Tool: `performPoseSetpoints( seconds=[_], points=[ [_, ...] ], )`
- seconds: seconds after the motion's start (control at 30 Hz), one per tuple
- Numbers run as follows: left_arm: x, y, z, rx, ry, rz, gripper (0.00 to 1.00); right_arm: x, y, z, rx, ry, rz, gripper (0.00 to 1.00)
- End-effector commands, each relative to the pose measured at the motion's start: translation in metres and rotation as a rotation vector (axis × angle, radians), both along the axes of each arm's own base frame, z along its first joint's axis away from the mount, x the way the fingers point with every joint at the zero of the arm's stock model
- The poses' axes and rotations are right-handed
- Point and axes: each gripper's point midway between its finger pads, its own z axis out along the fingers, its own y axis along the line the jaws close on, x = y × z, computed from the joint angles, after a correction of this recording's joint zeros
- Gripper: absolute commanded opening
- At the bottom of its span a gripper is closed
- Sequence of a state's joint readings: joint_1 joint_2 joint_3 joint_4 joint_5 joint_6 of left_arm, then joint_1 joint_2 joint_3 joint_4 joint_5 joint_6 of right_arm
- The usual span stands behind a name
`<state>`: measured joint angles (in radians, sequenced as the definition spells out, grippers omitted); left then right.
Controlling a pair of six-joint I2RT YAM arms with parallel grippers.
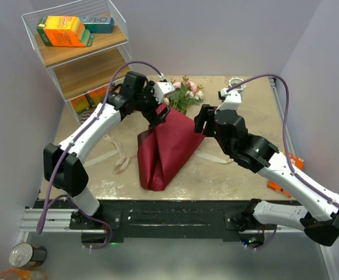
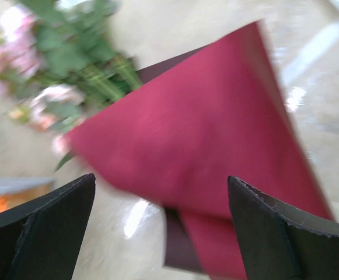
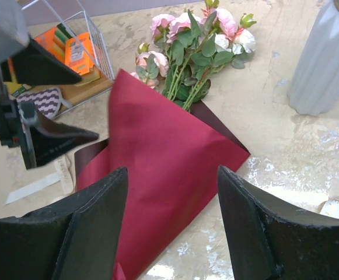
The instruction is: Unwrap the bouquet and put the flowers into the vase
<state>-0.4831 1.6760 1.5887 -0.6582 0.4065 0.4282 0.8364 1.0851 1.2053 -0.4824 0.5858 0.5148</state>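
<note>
Two arms are seen reaching over the table [image 1: 99,175], on which a large sheet of dark maroon paper [image 1: 168,146] is spread in a loose, partly folded cone, its narrow end toward the arm bases. The flowers [image 1: 185,93] are laid at the paper's far edge, their stem ends hidden by the sheet's corner and the pink and cream blooms fanned out on the bare tabletop beyond it. The vase [image 3: 327,58] is stood upright to the right of the blooms, apart from them. The left gripper [image 2: 161,181] is held over the paper's far left edge, fingers spread wide with nothing caught between them, the flowers just beyond. The right gripper [image 3: 172,172] is poised at the paper's far right edge, fingers likewise parted, no grip on the sheet. Cream ribbon [image 1: 119,157] is seen loose on the table left of the paper.
</note>
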Motion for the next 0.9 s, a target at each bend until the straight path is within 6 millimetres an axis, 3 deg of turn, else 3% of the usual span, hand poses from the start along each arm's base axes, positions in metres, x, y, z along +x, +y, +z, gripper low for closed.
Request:
performPoseSetpoints(
  seconds=[0.0, 0.13, 0.23, 0.27, 0.43, 0.5, 0.53, 0.57, 0.7, 0.8, 0.87],
  points=[
    [0.033, 0.047, 0.021, 0.006, -0.114, 0.254, 0.99, -0.002, -0.011, 0.010, 0.007, -0.028, -0.025, 0.66],
    [0.036, 0.047, -0.001, 0.004, -0.079, 0.249, 0.99, -0.005, -0.016, 0.017, 0.016, -0.042, -0.032, 0.66],
    [0.056, 0.046, -0.010, 0.054, -0.112, 0.317, 0.99, -0.007, -0.019, 0.024, 0.018, -0.052, -0.033, 0.66],
    [0.063, 0.045, -0.024, 0.089, -0.111, 0.341, 0.98, -0.008, -0.020, 0.024, 0.017, -0.051, -0.033, 0.66],
    [0.084, 0.020, -0.044, 0.152, -0.146, 0.335, 0.98, -0.012, -0.027, 0.034, 0.027, -0.065, -0.043, 0.66],
    [0.093, 0.018, -0.064, 0.199, -0.130, 0.346, 0.98, -0.014, -0.029, 0.036, 0.027, -0.067, -0.048, 0.66],
    [0.094, 0.014, -0.064, 0.201, -0.114, 0.330, 0.98, -0.015, -0.032, 0.039, 0.028, -0.068, -0.049, 0.66],
    [0.095, 0.012, -0.078, 0.219, -0.083, 0.319, 0.98, -0.016, -0.034, 0.040, 0.026, -0.069, -0.053, 0.66],
    [0.085, -0.002, -0.080, 0.167, -0.027, 0.258, 0.97, -0.019, -0.041, 0.042, 0.022, -0.075, -0.069, 0.67],
    [0.080, -0.005, -0.083, 0.161, -0.003, 0.244, 0.90, -0.020, -0.042, 0.043, 0.025, -0.078, -0.069, 0.67],
    [0.076, -0.006, -0.087, 0.162, 0.018, 0.228, 0.75, -0.020, -0.042, 0.042, 0.023, -0.078, -0.072, 0.67]
  ],
)
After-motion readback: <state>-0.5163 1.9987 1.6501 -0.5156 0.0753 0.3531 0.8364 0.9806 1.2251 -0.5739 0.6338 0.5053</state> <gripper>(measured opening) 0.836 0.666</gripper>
